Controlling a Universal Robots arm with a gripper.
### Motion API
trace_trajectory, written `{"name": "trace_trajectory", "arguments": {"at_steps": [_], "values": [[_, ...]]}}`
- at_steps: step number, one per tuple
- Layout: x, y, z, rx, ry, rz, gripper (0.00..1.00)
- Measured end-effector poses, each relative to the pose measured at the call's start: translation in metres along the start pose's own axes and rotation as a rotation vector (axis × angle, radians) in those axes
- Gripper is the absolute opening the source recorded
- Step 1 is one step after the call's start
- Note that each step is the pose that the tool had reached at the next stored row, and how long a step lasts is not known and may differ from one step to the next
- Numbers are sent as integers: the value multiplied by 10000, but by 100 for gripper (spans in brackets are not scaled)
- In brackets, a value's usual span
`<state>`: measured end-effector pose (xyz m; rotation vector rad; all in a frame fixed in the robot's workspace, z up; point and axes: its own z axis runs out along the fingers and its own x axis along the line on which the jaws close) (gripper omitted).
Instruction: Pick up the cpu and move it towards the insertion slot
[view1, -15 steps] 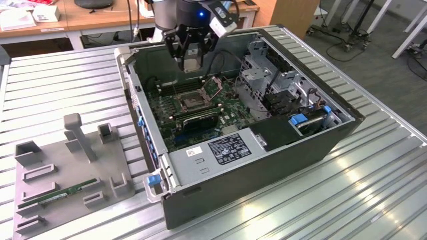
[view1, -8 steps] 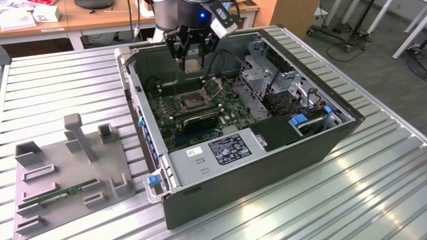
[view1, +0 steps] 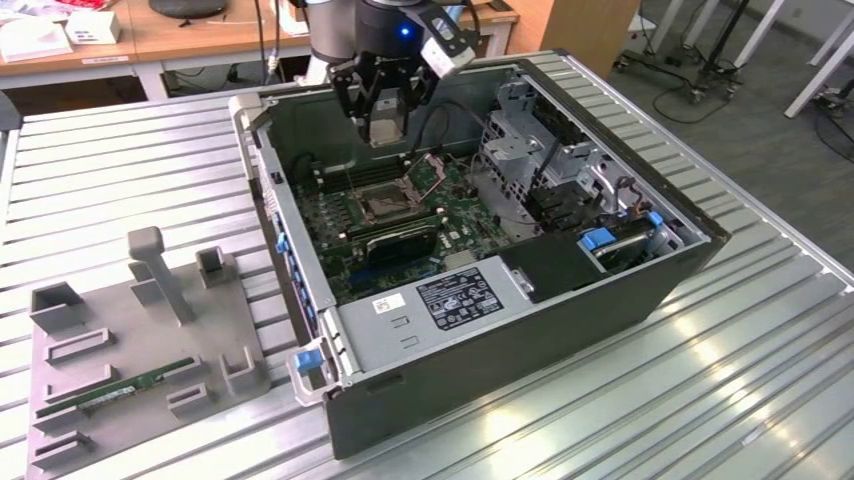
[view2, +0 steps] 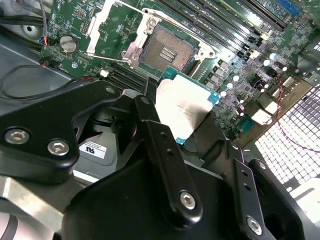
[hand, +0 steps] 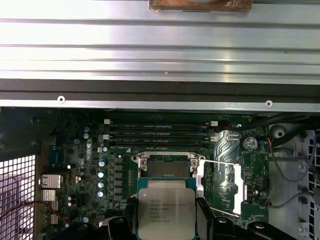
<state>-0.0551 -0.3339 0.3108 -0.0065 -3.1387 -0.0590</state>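
Note:
My gripper (view1: 384, 120) hangs over the open computer case (view1: 534, 330), shut on the cpu (view1: 386, 132), a flat square chip with a silvery face. In both wrist views the cpu (hand: 165, 210) (view2: 182, 107) sits clamped between the two black fingers (hand: 205, 220). The insertion slot (view1: 380, 205) is a square socket with a shiny frame and dark centre on the green motherboard, below the held chip. Its metal cover stands flipped open beside the insertion slot (view2: 167, 52). The chip partly hides the insertion slot (hand: 167, 167) in the first wrist view.
Long black memory slots (hand: 160, 135) run beside the socket. The power supply (view1: 454, 300) and drive cage (view1: 534, 150) crowd the case's other parts. On the exterior view's left, a grey tray (view1: 147, 340) holds a green memory stick (view1: 134, 385) on the slatted metal table (view1: 120, 170).

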Motion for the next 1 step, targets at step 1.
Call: {"name": "trace_trajectory", "arguments": {"at_steps": [1], "values": [[0,0,0,0,0,0,55]]}}
